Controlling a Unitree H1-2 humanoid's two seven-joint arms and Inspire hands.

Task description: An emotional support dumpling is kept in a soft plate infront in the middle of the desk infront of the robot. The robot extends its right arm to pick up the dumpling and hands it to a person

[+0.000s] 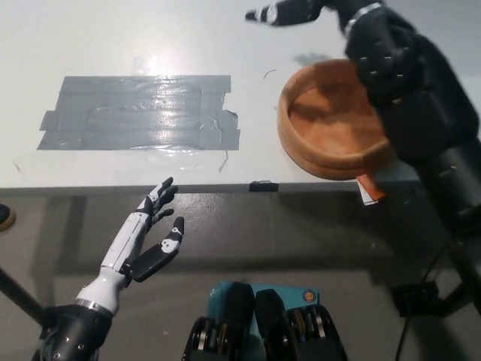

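Observation:
The soft orange-brown plate [312, 159] sits on the white desk at the right with nothing in it. No dumpling is in view. My black right hand [289, 13] reaches beyond the plate to the picture's top edge; its fingers are spread, pointing left, and hold nothing. The black forearm crosses above the plate's right side and hides part of its rim. My white left hand [150, 233] rests open below the desk's front edge at the lower left.
A large patch of grey tape [139, 113] covers the left half of the white desk [150, 37]. A small black clip [263, 186] sits on the front edge. An orange and white tag [370, 189] pokes out under the plate.

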